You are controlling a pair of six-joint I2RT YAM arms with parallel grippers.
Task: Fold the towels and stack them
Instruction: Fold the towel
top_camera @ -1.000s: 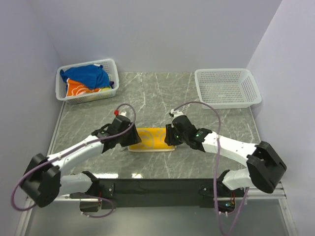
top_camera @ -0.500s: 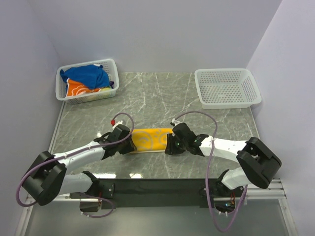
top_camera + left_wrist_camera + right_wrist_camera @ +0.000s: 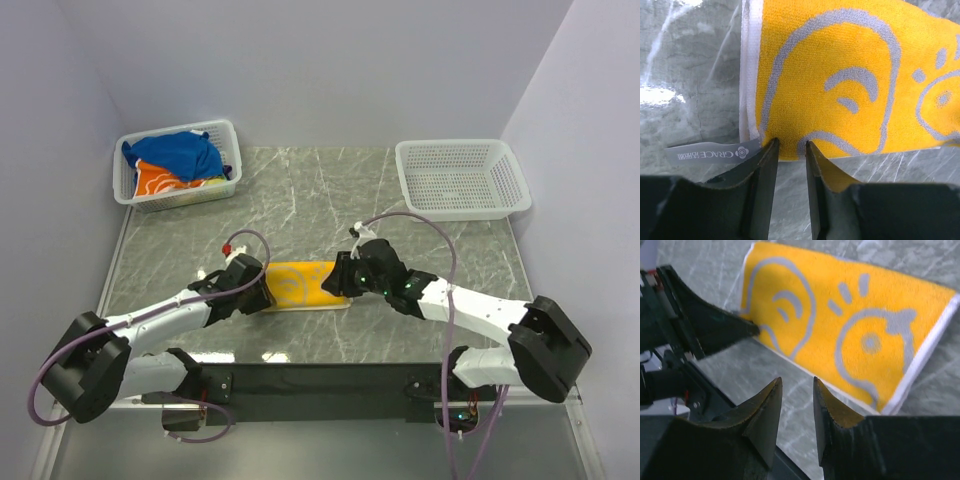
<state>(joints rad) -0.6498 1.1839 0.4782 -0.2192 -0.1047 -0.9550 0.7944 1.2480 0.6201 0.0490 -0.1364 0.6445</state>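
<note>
A yellow towel [image 3: 300, 285] with pale swirls lies folded into a flat strip on the marble table, near the front middle. In the left wrist view [image 3: 840, 85] it fills the upper frame. My left gripper [image 3: 262, 292] is open, with its fingertips [image 3: 772, 146] at the towel's near left edge and that edge between them. My right gripper [image 3: 343, 280] is open and empty. It hovers just off the towel's [image 3: 850, 335] near right edge. A blue towel [image 3: 180, 152] and an orange towel [image 3: 158, 180] lie crumpled in the left basket.
A white mesh basket [image 3: 225, 130] holding the two towels stands at the back left. A second white mesh basket [image 3: 455, 145] stands at the back right with nothing in it. A grey label [image 3: 710, 152] sticks out of the yellow towel's left corner.
Both grippers came down at the yellow towel's two ends. Since then the right gripper has lifted and backed off it. The left gripper has stayed at the towel's left corner.
</note>
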